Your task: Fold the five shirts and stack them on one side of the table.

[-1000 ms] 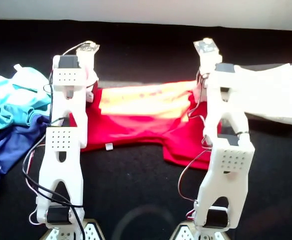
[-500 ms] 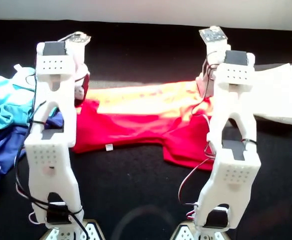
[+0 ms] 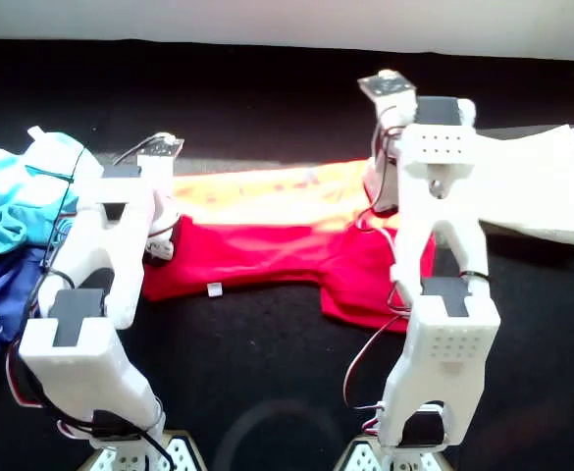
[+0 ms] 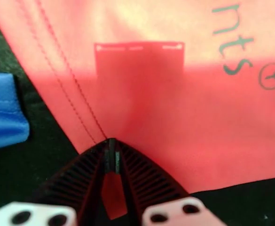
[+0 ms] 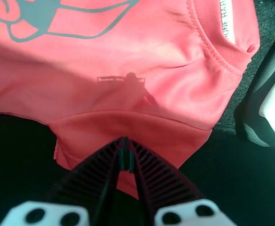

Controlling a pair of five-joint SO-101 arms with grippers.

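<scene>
red shirt (image 3: 267,250) lies spread on the bench (image 3: 267,98), just beside the white folded shirt (image 3: 532,182). left tool (image 4: 112,151) and right tool (image 5: 124,148) both pinch its edge (thin bites). risk: an uneven pull could slip one corner and skew the fold.

Red shirt (image 3: 267,250) ctr, white shirt (image 3: 532,182) rt, crumpled shirts (image 3: 12,216) lt
</scene>
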